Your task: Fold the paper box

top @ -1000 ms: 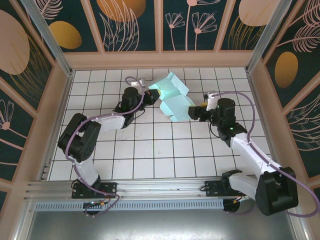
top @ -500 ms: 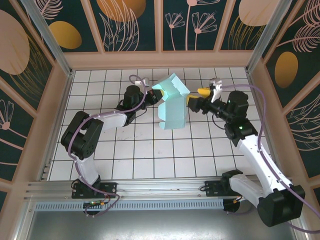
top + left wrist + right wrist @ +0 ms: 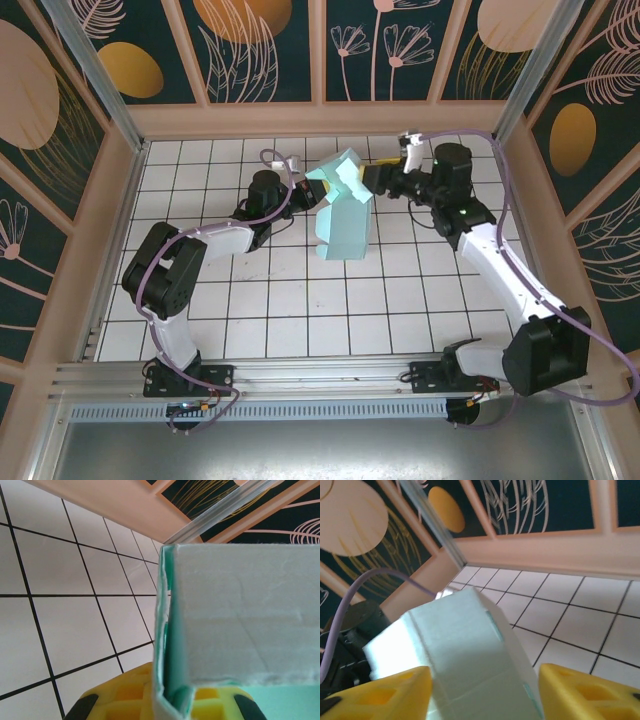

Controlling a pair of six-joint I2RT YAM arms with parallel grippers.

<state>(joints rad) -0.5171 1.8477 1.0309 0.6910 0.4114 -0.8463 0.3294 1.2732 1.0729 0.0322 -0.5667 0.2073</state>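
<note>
Jaws of the left claw (image 3: 303, 195) are shut tight on one edge of the pale blue folded card box (image 3: 340, 215). The box is up between both claws, near the back of the white tiled table (image 3: 250, 300). The right claw (image 3: 482, 690) is part open, with the box just ahead of its yellow fingertips.

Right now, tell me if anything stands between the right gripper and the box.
Nothing visible does. The box lies just beyond the right gripper's two yellow fingers, with nothing in the gap. The left gripper is shut on the box's left side, away from the right gripper.
</note>
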